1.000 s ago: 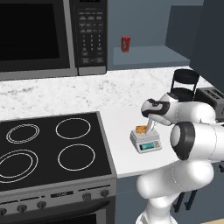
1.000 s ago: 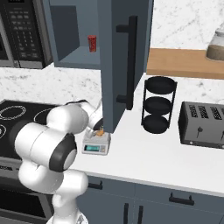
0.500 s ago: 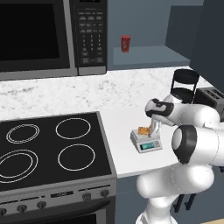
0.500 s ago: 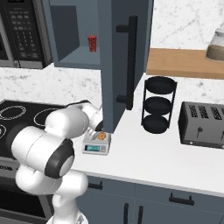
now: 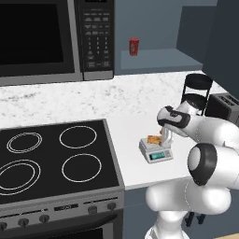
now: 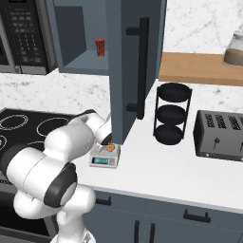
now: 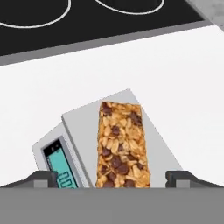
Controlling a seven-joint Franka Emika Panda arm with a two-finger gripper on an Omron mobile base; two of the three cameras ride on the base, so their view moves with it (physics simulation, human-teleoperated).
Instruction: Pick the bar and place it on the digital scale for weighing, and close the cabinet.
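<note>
The bar [image 7: 121,144], tan-orange and speckled, lies flat on the digital scale [image 7: 153,135], whose teal display faces the lower left of the hand view. My gripper [image 7: 111,179] hovers just over the bar's near end. It is open, with a fingertip well clear of the bar on either side. From the left base view the bar [image 5: 153,138] rests on the scale [image 5: 156,151] with the gripper [image 5: 163,137] right beside it. The cabinet [image 6: 133,61] hangs above with its door swung open and the black handle [image 6: 141,66] facing out. Bar [image 6: 109,147] and scale [image 6: 105,157] sit below the door's edge.
A red can [image 6: 100,46] stands on the open cabinet's shelf. The black stove top [image 5: 51,158] lies left of the scale, under a microwave [image 5: 46,37]. A round black rack [image 6: 172,114] and a toaster [image 6: 220,135] stand to the right on the white counter [image 6: 156,171].
The jaws have gone from shut on the bar to wide open. The bar now rests free on the scale. The arm's elbow has sunk.
</note>
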